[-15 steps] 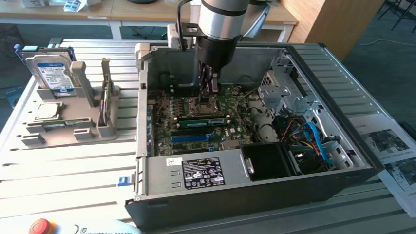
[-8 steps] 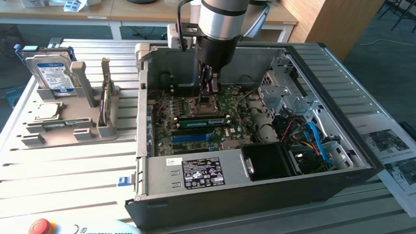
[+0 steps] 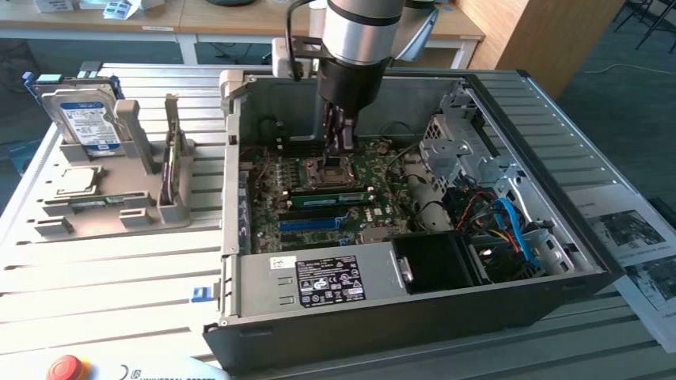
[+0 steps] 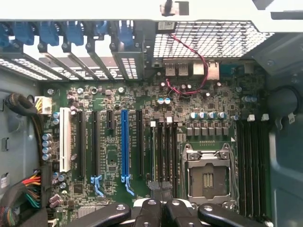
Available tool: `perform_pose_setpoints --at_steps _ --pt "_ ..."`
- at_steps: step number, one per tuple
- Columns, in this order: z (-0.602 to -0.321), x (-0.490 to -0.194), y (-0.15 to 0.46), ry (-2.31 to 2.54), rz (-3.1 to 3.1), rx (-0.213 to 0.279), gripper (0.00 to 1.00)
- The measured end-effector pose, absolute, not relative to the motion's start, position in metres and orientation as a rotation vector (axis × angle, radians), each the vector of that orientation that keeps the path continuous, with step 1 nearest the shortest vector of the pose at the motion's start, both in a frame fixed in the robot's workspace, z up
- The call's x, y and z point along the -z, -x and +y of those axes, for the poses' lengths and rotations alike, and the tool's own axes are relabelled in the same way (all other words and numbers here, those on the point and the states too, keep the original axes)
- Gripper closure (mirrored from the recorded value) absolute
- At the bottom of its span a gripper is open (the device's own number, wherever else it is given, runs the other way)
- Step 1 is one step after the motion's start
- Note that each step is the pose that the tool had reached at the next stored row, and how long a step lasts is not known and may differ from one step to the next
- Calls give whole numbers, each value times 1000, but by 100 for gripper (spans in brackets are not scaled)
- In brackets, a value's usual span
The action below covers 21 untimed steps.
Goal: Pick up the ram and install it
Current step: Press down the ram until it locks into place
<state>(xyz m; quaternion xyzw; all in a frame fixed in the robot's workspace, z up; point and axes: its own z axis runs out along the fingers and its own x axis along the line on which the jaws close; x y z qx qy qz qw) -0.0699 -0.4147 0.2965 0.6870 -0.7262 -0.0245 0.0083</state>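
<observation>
- Pincer (image 3: 340, 149) clenched, tips pressed together, nothing between them; it hangs inside the open case (image 3: 549, 261).
- Directly below the tips: the bank of dark memory slots (image 4: 166, 146).
- The ram (image 3: 329, 195) lies lengthwise in that bank, under the pincer; whether it is fully seated, cannot tell.
- Just beside the tips: open processor socket (image 4: 207, 177), contacts bare.
- Further out: blue slot (image 4: 124, 142), well clear.
- Judgement: push straight down on the stick's top edge with even pressure along its length, no sideways drift toward the socket.
</observation>
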Motion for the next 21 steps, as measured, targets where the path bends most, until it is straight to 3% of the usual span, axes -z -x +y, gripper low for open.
perform_pose_setpoints --at_steps 21 --pt "-415 -296 70 -1736 -2608 80 90"
